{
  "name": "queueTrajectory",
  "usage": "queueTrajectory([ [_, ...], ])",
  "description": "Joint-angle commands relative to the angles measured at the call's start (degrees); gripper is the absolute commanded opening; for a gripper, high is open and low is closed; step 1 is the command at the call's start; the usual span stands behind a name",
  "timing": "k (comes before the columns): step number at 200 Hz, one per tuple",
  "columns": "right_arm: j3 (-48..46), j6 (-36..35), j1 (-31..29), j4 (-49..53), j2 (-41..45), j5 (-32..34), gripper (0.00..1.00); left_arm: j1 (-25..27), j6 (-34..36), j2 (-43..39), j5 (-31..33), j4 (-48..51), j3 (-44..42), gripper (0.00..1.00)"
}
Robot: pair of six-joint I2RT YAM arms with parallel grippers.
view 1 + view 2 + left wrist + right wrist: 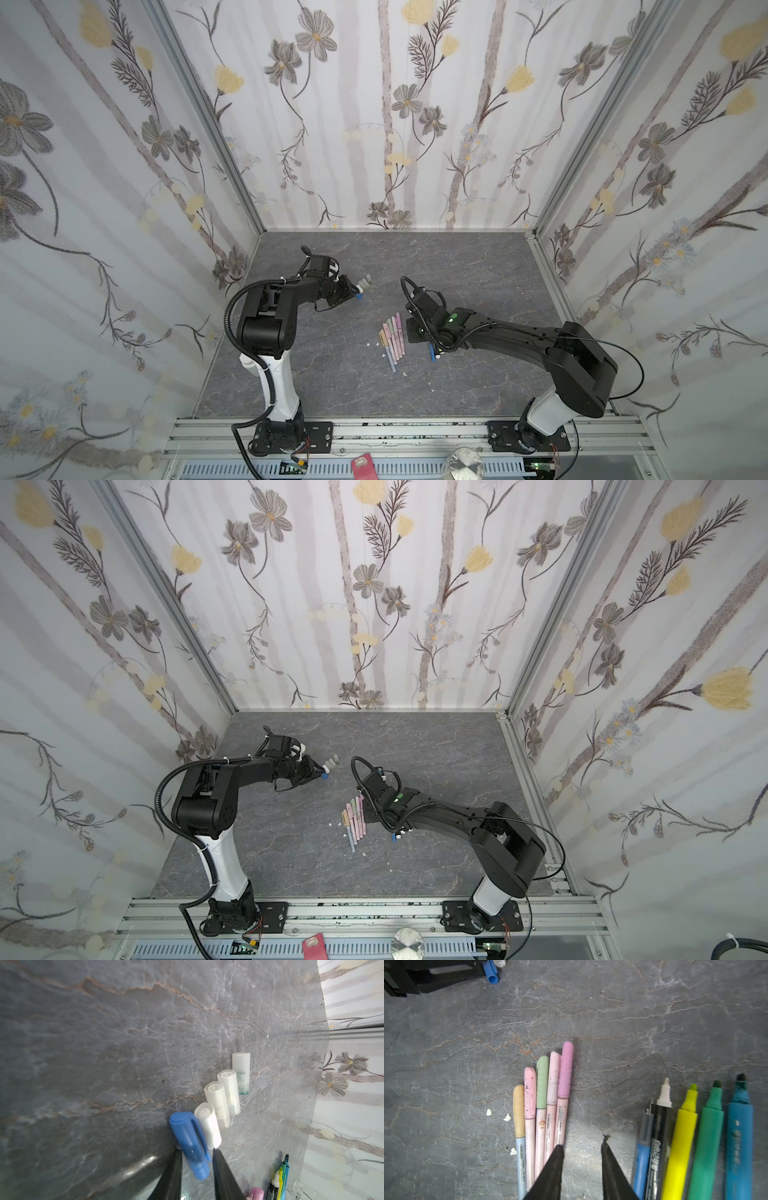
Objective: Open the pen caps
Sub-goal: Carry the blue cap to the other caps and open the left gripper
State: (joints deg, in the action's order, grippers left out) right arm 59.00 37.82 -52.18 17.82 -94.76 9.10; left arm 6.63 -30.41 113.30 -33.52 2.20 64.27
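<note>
Left tool (196,1150), blue cap (187,1136) between its tips (175,1161)

Your black-and-white arms
Both left arm (291,293) and right arm (519,336): black housings (582,365), white lower links (282,386), ribbed cables (227,318); green light (452,319) on right.

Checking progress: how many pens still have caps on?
5, side by side in one row: tan cap, pink cap, green cap, pale pink cap, purple cap. None seem hidden.
</note>
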Motion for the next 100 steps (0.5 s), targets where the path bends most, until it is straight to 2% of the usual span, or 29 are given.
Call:
queueTrajectory([
  [1,1.84,-0.55,-0.37,0.86,-2.11,0.39,0.32,-0.13,-0.54,-0.5,1.28,0.57,-0.17,0.3],
  [100,5.34,-0.1,-1.5,1.51,-7.65,0.04,0.31,-1.15,-1.11,-12.62,0.2,2.84,-4.87,0.32],
])
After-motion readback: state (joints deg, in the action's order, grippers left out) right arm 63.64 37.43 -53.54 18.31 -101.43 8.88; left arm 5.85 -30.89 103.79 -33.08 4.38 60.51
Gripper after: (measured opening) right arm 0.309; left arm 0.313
